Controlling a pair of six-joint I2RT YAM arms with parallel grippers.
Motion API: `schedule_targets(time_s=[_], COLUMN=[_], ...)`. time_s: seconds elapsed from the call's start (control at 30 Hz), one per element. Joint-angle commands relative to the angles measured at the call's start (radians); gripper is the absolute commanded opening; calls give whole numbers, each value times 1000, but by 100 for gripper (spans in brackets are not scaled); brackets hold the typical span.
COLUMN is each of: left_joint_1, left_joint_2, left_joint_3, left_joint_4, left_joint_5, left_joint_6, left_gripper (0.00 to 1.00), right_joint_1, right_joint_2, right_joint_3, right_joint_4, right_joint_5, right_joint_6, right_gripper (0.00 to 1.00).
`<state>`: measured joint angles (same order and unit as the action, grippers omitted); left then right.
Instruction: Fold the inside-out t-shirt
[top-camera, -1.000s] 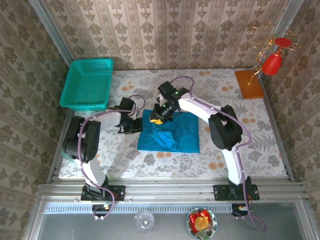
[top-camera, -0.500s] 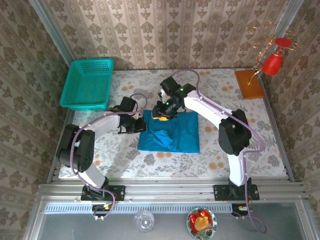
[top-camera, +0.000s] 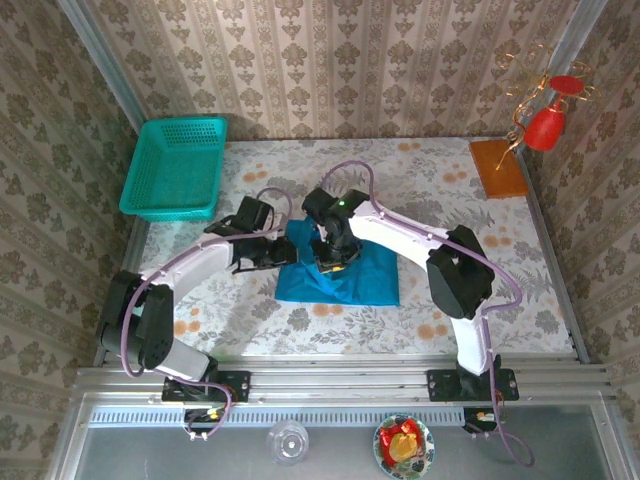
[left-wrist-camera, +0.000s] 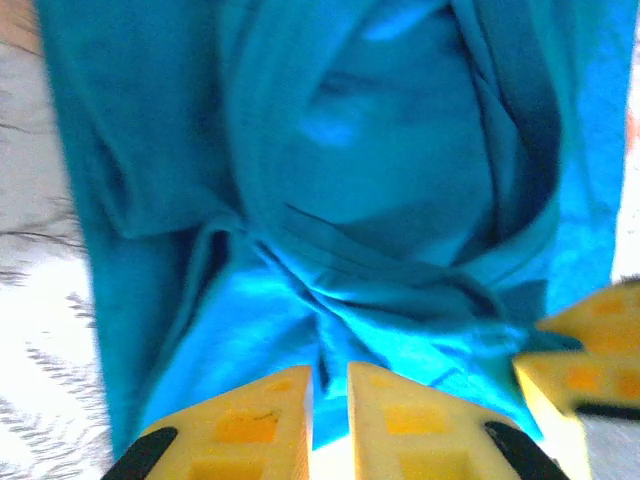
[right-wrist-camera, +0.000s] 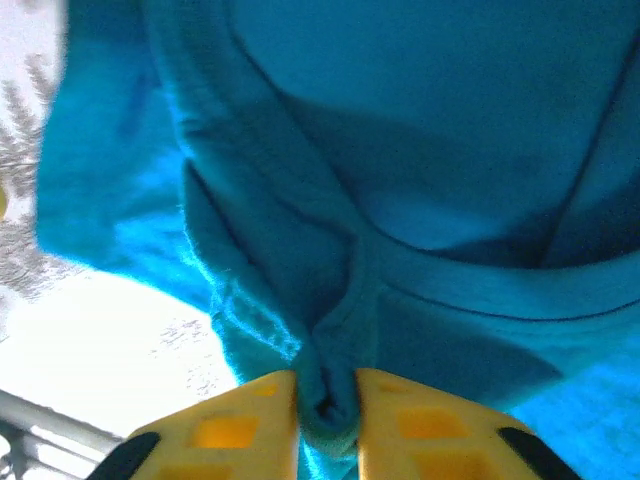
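Observation:
The teal-blue inside-out t-shirt (top-camera: 350, 275) lies as a rumpled, partly folded rectangle in the middle of the table. My left gripper (top-camera: 281, 252) sits at its left edge. In the left wrist view its yellow fingers (left-wrist-camera: 392, 420) stand a narrow slit apart, with the creased cloth (left-wrist-camera: 400, 180) just past the tips and nothing pinched. My right gripper (top-camera: 335, 257) hangs over the shirt's upper middle. In the right wrist view the right gripper (right-wrist-camera: 327, 400) is shut on a bunched fold of the shirt (right-wrist-camera: 330, 300). Its fingers (left-wrist-camera: 590, 350) also show beside the cloth in the left wrist view.
A teal mesh basket (top-camera: 175, 165) stands at the back left. An orange-brown board (top-camera: 497, 167) with a red ornament (top-camera: 548, 122) is at the back right. Floral tablecloth (top-camera: 480, 290) surrounds the shirt. A bowl (top-camera: 403, 445) and a glass (top-camera: 288, 441) sit below the rail.
The right gripper came down from the shirt's far edge toward its middle, still holding a fold. The left arm stretched toward the shirt's left edge and its jaws parted slightly.

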<state>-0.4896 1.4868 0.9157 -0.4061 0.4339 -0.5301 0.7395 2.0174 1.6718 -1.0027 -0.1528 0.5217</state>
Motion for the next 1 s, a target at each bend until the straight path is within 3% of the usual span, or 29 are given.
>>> schedule_targets(time_s=[0.0,0.1,0.23,0.47,0.73,0.97], left_joint_1=[-27,-52,-74,-90,-101,-104], left_joint_2=[33,74,132,185,128,31], left_joint_3=[-45,-71,-96,-105,-52,-71], left_joint_4=[84,147,249,370,323,285], left_joint_5=[87,107,147,178,201,321], left_joint_6=[-64,-89,-122,-154,-98,-114], left_gripper=[18,22,30,32,33,32], right_joint_1=[-27,-56,-91,-109,-112,-114], right_joint_2=[18,4,-17,-27,-39,-54], right_joint_3=[-35,-69,-115,-148,-167,-178], right_joint_4=[-14,19,66,99,114,149], right_joint_5=[52,39,-5,-50,-75,-143], right_joint_6=[-2,9,20,25,32,40], right_gripper=[15,9,8,8,8,12])
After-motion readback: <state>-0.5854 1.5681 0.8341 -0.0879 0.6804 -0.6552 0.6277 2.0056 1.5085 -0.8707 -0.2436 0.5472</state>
